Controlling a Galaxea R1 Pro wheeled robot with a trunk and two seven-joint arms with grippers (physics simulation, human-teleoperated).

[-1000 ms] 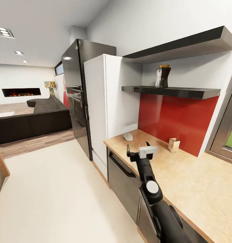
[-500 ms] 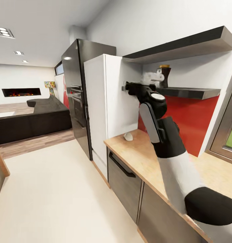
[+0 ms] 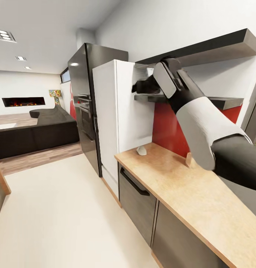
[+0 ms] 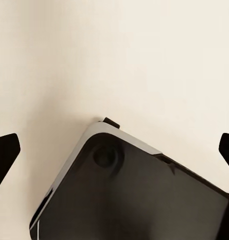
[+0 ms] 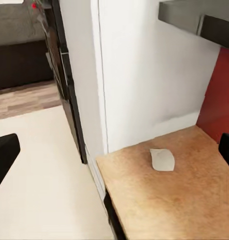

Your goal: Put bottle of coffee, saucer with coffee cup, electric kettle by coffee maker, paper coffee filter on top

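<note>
My right arm is raised across the kitchen shelf [image 3: 224, 101], and the bottle of coffee is hidden behind it. My right gripper [image 3: 142, 86] hangs by the shelf's left end, in front of the white cabinet. Its fingers stand wide apart in the right wrist view [image 5: 114, 152], with nothing between them. Below it, the paper coffee filter [image 3: 141, 150] [image 5: 162, 160] lies on the kitchen countertop [image 3: 187, 193] near the cabinet. My left gripper [image 4: 114, 150] is open over the pale floor and my dark base [image 4: 129, 195]. The coffee maker, saucer, coffee cup and electric kettle are out of view.
A white tall cabinet [image 3: 113, 119] and a black fridge [image 3: 83, 104] stand left of the counter. A second shelf [image 3: 217, 48] runs above the first. A small wooden block [image 3: 188, 160] peeks out behind my arm by the red backsplash [image 3: 168, 130]. Open floor [image 3: 60, 216] lies left.
My right arm has swung up from over the countertop to shelf height. It now covers the bottle, and the gripper has shifted left to the shelf's end.
</note>
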